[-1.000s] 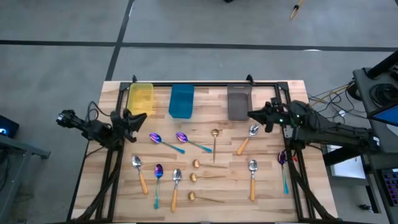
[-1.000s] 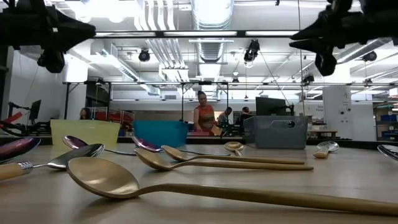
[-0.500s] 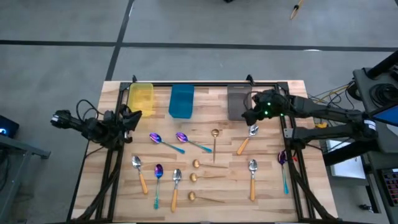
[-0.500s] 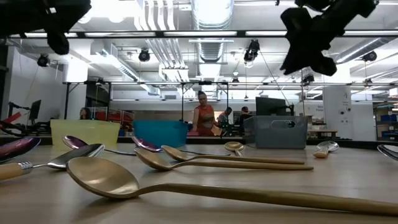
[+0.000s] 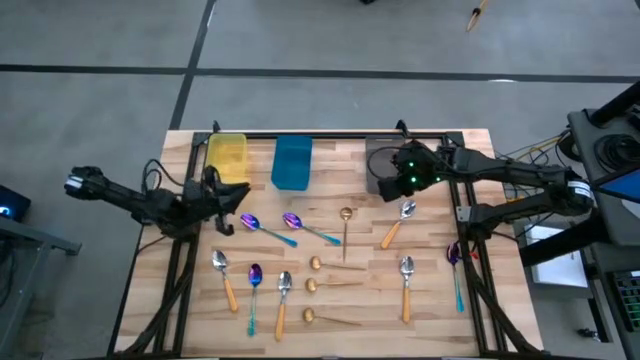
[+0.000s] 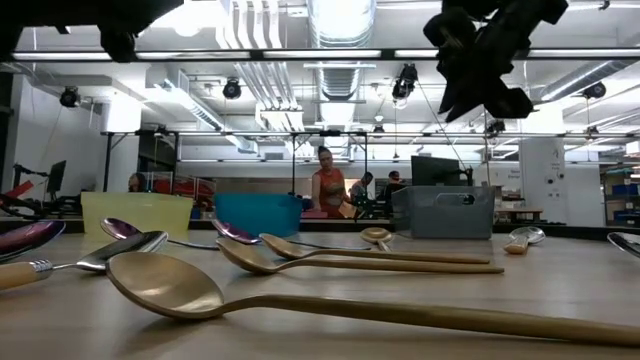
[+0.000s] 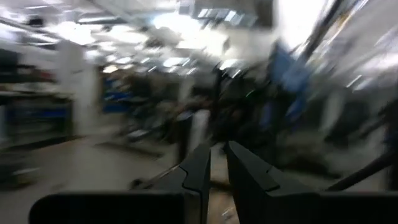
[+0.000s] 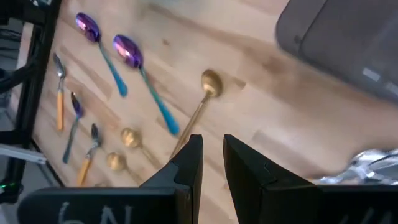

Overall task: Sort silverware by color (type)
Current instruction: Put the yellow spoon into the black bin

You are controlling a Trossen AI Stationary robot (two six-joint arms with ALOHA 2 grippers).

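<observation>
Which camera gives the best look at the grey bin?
The high view: the grey bin shows from above, partly hidden by the right gripper. The low view shows only its front wall, the right wrist view a corner, the left wrist view nothing.

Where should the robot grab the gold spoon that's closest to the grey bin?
Probably the thin handle, near its middle, coming straight down from above. The gold spoon lies flat on the table, bowl toward the grey bin. Fingers closing across the handle suit its narrow shape, and space beside it looks clear.
</observation>
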